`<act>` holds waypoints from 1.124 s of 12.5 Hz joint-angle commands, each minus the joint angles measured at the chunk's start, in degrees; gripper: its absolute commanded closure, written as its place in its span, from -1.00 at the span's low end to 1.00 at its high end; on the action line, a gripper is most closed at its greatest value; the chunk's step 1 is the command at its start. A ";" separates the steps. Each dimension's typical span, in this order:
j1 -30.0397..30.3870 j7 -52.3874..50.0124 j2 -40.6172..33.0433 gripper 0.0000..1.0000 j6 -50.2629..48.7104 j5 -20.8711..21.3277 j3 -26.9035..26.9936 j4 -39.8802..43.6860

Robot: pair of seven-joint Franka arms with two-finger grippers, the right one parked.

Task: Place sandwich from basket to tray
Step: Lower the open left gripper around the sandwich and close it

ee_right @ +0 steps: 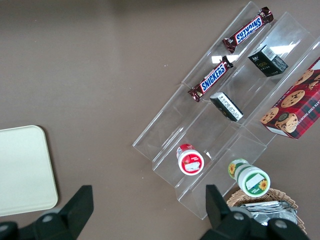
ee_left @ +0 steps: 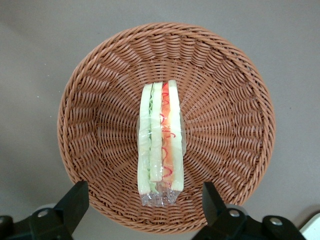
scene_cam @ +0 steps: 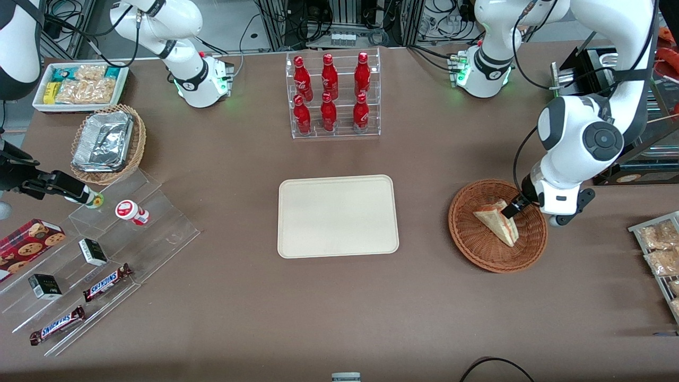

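Counter first: tray mid-frame bare, nothing delivered yet.
Basket right of centre holds the sandwich; pincer spread open just over it, grasp, lift and transfer all remain.

The working white, glossy, rounded Franka arm is showing a dark grey round joint cap, black cables are trailing along it, green lights are glowing at its base, and its black two-finger gripper is standing wide apart.
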 commanded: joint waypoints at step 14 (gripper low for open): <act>-2.23 -1.59 7.63 -1.00 8.56 0.39 0.22 -0.88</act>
